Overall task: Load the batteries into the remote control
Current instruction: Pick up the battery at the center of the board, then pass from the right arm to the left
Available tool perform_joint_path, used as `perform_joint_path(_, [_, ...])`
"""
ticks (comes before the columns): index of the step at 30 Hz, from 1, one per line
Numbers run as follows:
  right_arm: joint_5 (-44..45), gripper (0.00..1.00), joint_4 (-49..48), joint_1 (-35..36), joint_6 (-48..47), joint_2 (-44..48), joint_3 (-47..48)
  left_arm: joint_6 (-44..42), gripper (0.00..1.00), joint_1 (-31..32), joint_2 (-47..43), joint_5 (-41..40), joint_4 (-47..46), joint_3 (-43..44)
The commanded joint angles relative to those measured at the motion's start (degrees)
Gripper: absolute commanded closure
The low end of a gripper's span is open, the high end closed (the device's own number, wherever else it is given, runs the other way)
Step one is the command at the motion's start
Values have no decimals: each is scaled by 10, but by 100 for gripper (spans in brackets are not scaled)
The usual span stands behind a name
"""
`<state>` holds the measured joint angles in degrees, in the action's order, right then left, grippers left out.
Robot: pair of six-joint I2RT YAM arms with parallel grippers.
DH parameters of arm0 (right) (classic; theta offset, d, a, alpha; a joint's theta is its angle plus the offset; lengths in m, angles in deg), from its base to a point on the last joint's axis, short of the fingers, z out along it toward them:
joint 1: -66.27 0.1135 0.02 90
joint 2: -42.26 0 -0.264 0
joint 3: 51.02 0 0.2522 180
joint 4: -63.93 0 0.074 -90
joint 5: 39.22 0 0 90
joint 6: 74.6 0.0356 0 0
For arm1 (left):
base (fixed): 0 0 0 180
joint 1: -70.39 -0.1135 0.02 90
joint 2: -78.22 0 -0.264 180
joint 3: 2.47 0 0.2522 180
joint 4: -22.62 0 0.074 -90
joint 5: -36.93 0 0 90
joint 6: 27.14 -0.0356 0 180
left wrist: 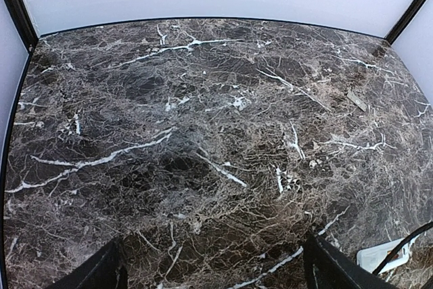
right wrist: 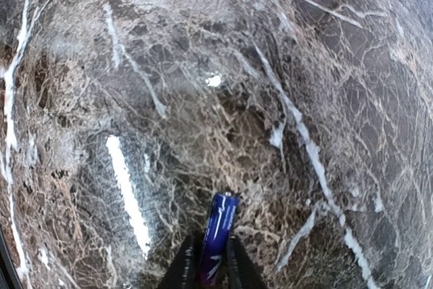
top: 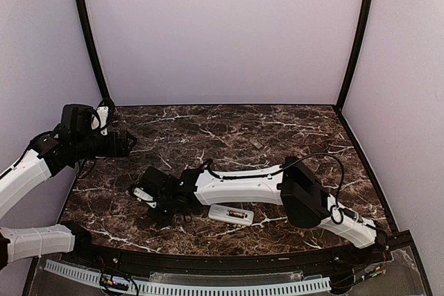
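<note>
The remote control (top: 231, 214) is a slim white handset lying flat near the table's front, just below the right forearm. A dark battery with a reddish mark (top: 240, 214) sits in its open bay. My right gripper (top: 154, 202) reaches left of the remote, low over the marble. In the right wrist view my right gripper (right wrist: 215, 252) is shut on a slim blue-purple battery (right wrist: 218, 231), which sticks out forward between the two black fingers. My left gripper (top: 128, 142) hovers at the far left. In the left wrist view my left gripper (left wrist: 216, 275) is wide open with only marble between its fingers.
A small flat grey cover piece (top: 257, 145) lies on the marble (top: 208, 129) behind the right arm, and the cover piece (left wrist: 357, 99) also shows in the left wrist view. White walls close the back and sides. The right arm (top: 243, 186) stretches across the table's middle.
</note>
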<state>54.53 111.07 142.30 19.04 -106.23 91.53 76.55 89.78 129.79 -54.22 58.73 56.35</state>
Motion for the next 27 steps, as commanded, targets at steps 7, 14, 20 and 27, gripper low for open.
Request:
perform_joint_path(7, [-28, 100, 38, -13, -12, 51, -71, -7, 11, -4, -20, 0, -8, -9])
perform_joint_path(14, [-77, 100, 7, -31, -12, 106, -116, -15, 11, -3, -31, 7, -12, -12])
perform_joint_path(20, [-127, 100, -41, -56, -3, 183, -190, -24, 11, -3, -58, 45, -35, -19])
perform_joint_path(27, [-202, 100, -108, -100, 8, 305, -280, -58, 16, -3, -81, 140, -79, -18])
